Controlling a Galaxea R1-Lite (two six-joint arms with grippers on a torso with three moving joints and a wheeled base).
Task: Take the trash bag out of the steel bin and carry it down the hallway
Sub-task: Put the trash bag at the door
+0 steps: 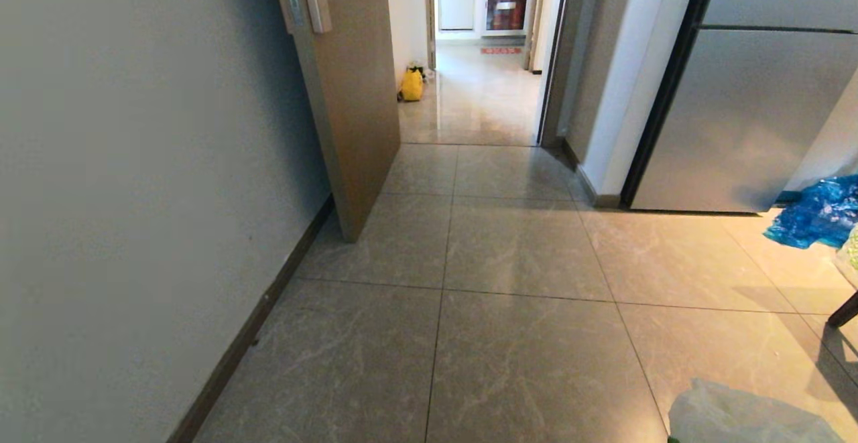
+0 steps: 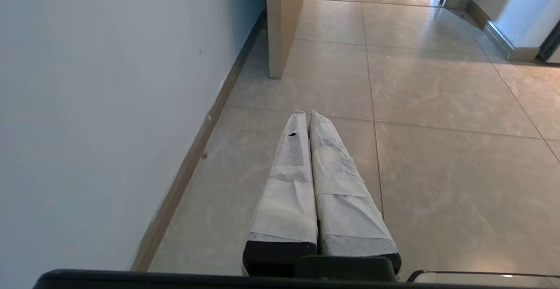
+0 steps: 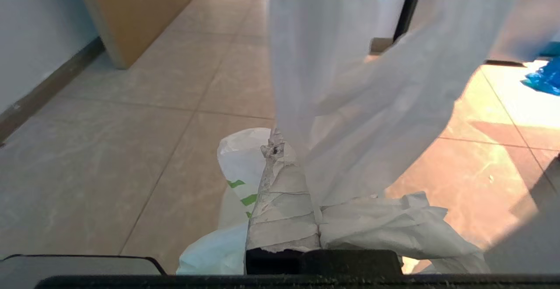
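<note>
Left gripper (image 2: pixel 309 115): taped fingers pressed together, empty, low over the floor (image 2: pixel 437 149) beside the wall (image 2: pixel 109 105).
Right gripper (image 3: pixel 280 142): fingers clamped tight on the trash bag (image 3: pixel 372 96), whose white film drapes over them.
Open door (image 1: pixel 348 94): ahead left.
Hallway (image 1: pixel 479 94): straight ahead, beyond the doorway.
Blue bag (image 1: pixel 814 214): far right.

The head camera looks forward and down along the tiled floor (image 1: pixel 523 336) toward the open brown door (image 1: pixel 352 88), with the lit hallway (image 1: pixel 479 94) beyond it. The left wrist camera sits low behind its fingers (image 2: pixel 302 171), facing the same door's bottom edge from close to the floor. The right wrist camera, also low, faces that door past the trash bag (image 3: pixel 350 83). All three share the door and nearby tiles.
</note>
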